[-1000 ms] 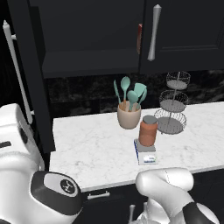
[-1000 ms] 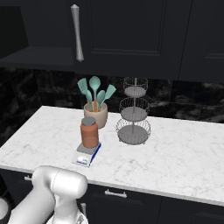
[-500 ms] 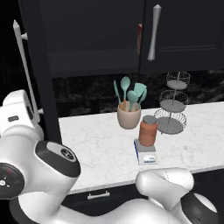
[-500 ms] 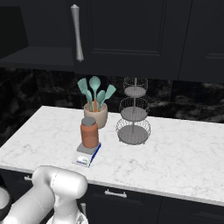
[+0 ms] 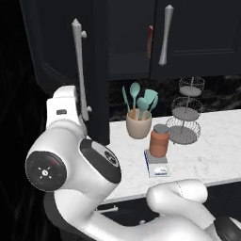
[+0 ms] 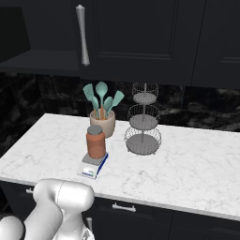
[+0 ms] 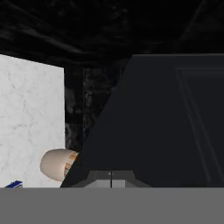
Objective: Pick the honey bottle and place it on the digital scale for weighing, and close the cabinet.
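Observation:
The honey bottle (image 5: 159,140) (image 6: 95,142), an orange-brown jar with a grey lid, stands upright on the digital scale (image 5: 157,165) (image 6: 93,165) on the marble counter. The black cabinet's left door (image 5: 61,52) is partly swung out, its silver bar handle (image 5: 80,70) facing me. My white hand (image 5: 65,107) is against that door's outer face, just left of the handle's lower end. In the hand view the gripper (image 7: 111,177) is shut on nothing, close up to the dark door panel (image 7: 166,122). The right door (image 6: 140,37) is closed.
A beige cup of teal utensils (image 5: 139,123) (image 6: 103,123) and a three-tier wire basket (image 5: 187,113) (image 6: 143,123) stand behind the scale. A slim red-and-white box (image 5: 150,41) sits inside the cabinet. Black drawers (image 6: 122,206) run under the counter's front edge.
The left cabinet door has swung rightward toward the cabinet front, and my arm has risen and followed it. Bottle and scale have not moved.

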